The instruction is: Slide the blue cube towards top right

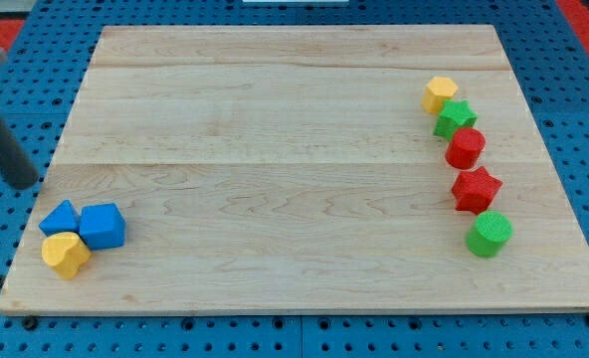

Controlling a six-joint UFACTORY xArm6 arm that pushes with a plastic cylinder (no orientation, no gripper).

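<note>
No containers on wooden counter [294, 119]. Eight blocks total: two blue, two yellow, two green, two red.

Blue cube [102, 226] at view's bottom left, touching blue triangular block [60, 218] and yellow heart-like block [67, 254].

View's right, one line: yellow block [439, 94], green star [456, 118], red cylinder [466, 148], red star [476, 189], green cylinder [490, 234].

No pincer on arm, nothing held. Rod tilted off counter's left edge, my tip [23, 183] above-left of blue cube, apart.
</note>
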